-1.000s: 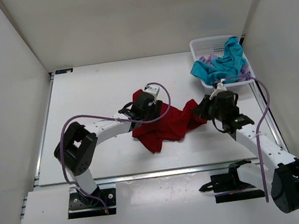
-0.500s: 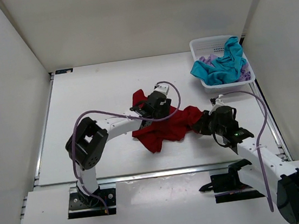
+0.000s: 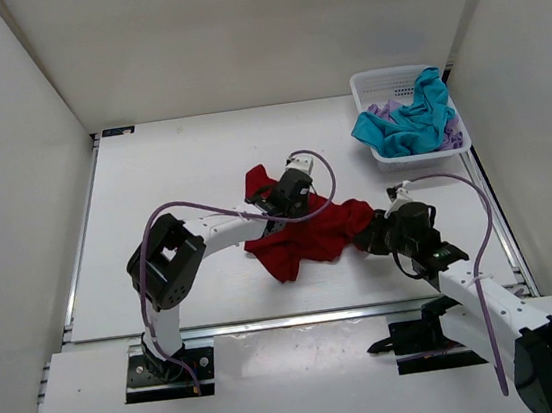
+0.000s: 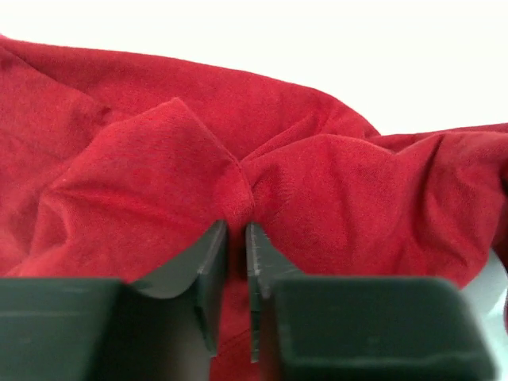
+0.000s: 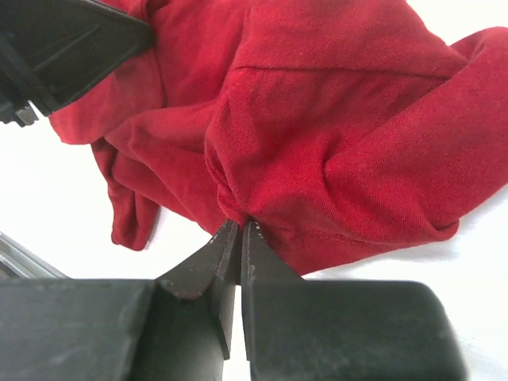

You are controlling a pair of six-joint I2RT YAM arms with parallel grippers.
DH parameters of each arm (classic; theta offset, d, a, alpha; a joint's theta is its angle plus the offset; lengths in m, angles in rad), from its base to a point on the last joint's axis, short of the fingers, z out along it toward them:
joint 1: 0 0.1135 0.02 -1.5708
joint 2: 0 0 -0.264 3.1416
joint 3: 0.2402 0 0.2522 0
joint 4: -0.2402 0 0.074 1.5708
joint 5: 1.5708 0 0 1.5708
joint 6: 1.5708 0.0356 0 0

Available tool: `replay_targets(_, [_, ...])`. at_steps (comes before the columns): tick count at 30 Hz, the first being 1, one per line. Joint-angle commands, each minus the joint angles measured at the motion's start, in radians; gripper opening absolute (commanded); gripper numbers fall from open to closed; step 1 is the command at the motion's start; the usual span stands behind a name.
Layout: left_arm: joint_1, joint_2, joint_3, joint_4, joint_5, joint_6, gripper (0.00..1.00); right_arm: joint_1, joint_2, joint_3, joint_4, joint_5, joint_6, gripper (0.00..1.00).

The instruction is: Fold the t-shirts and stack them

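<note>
Mid-frame in the top view, bunched on the table [image 3: 172, 179]: red shirt [image 3: 310, 235]. Pinched on a fold at its upper left by left gripper [image 4: 236, 228], at its right edge by right gripper [image 5: 240, 225], right closed tight on cloth, left still closing. Upper right, heaped in basket [image 3: 374, 82]: teal shirt [image 3: 409, 122], lavender shirt [image 3: 381, 110].

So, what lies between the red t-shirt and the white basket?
Only bare table; the top view shows it between the red t-shirt and the basket.

Three t-shirts [image 3: 310, 238]; one basket [image 3: 381, 75]; two arms [image 3: 219, 236].
</note>
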Motion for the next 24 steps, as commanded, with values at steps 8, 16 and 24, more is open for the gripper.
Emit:
replay_targets(8, [0.075,-0.178,-0.092,0.012,0.077,-0.018,0.2,-0.058,-0.008,0.038,0.038,-0.027,-0.011,0.01])
replay_targets(16, [0.161,-0.329,-0.213,0.035,0.249,-0.002,0.18,-0.044,0.018,0.116,0.018,-0.009,-0.02,0.0])
replay_targets(24, [0.229,-0.367,-0.296,0.076,0.422,-0.002,0.28,-0.041,0.105,0.179,0.046,-0.034,-0.017,0.0])
